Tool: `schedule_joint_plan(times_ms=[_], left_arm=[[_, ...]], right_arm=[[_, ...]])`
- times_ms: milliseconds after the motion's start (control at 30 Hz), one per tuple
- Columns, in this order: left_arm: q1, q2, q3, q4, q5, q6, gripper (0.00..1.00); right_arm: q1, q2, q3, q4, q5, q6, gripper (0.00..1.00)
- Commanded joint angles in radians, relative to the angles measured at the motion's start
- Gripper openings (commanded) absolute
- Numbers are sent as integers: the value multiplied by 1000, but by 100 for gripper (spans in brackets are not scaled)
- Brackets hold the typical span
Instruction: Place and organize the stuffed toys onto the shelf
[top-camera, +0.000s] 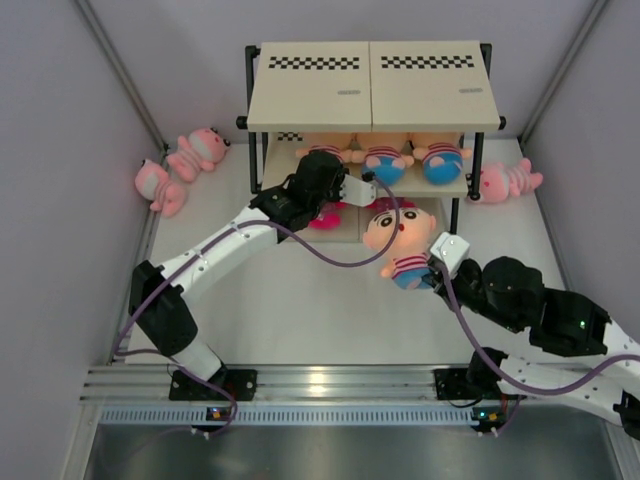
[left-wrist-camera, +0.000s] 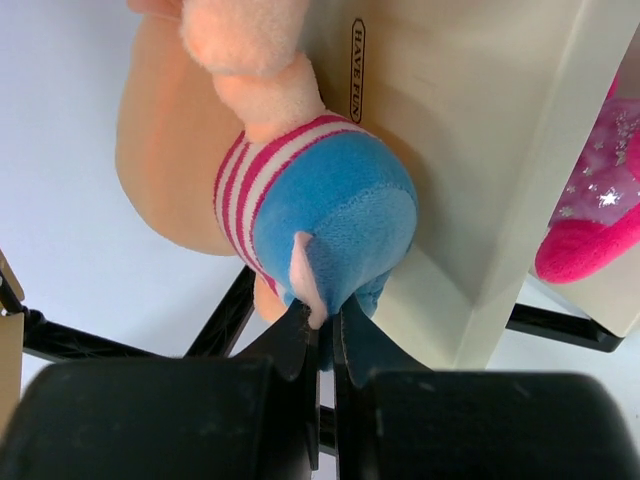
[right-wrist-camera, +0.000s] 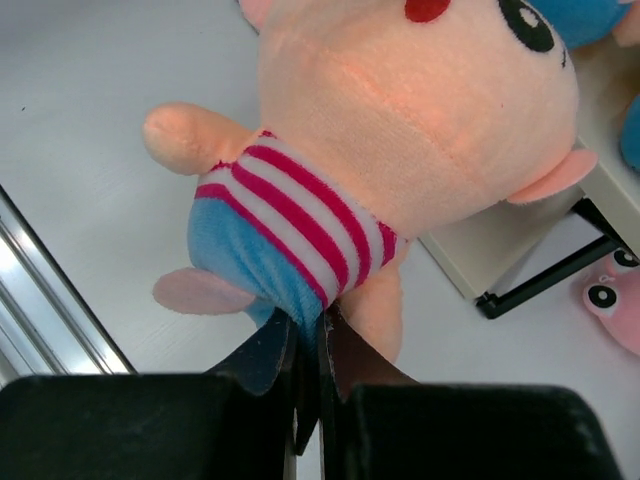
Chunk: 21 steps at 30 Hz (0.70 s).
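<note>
left gripper pinches blue-bottomed doll at shelf — right gripper clamps second doll, apparently airborne.

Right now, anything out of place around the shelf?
Three pale pink striped plush animals lie loose on the white table, off the beige three-tier shelf: one and another to its left, a third to its right. No damage visible.

On the shelf, apparently mid-tier, lie dolls.
</note>
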Motion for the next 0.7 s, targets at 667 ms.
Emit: schedule_joint_plan(times_ms=[667], left_arm=[[-66,64,122,-2,67,-4,16]], right_arm=[[6,-38,63,-51,123,65,0]])
